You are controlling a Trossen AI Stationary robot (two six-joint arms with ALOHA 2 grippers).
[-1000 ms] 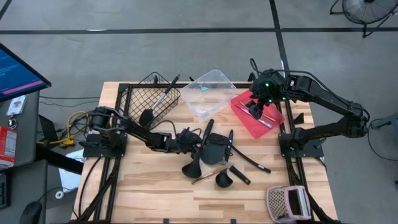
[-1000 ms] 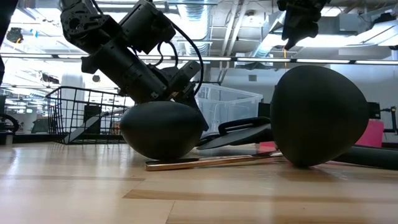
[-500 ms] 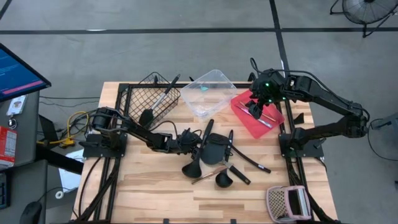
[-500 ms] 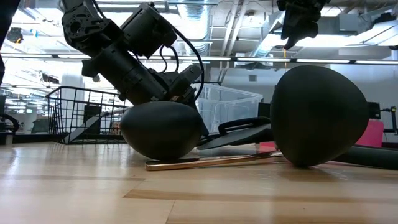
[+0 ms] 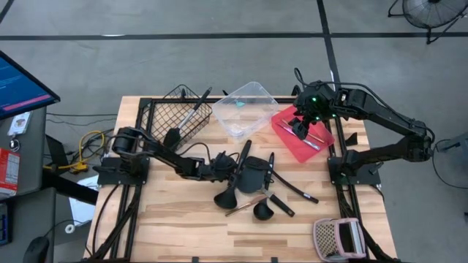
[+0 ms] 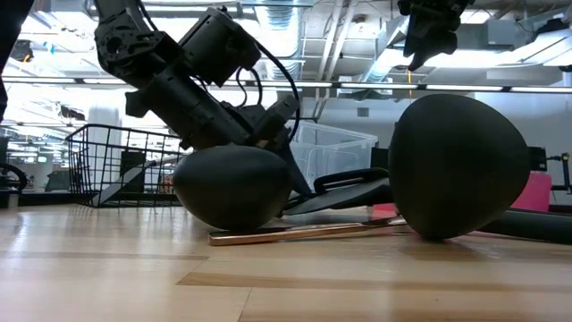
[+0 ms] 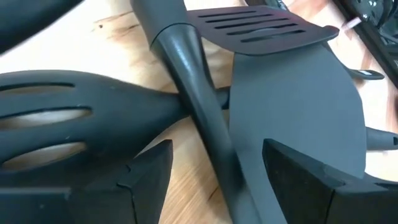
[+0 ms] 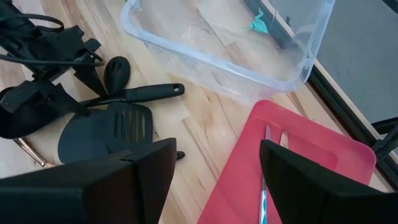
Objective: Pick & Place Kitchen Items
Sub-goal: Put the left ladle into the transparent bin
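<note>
The wooden table (image 5: 168, 219) carries black utensils (image 5: 248, 183), a wire basket (image 5: 179, 113), clear tub (image 5: 248, 109), red tray (image 5: 300, 139).

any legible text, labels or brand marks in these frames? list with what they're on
No text can be read in any view.
Monitor beside the table: lines on a blue screen, too small to read.
Badge-like card below the monitor: print too small to read.
Red-and-white object at the picture's left edge: markings blurred.
Utensils, clear tub, red tray, wire basket: no labels visible.

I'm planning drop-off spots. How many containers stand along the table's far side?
3: the black wire basket at the left, the clear tub in the middle, the red tray at the right. None seems hidden.
</note>
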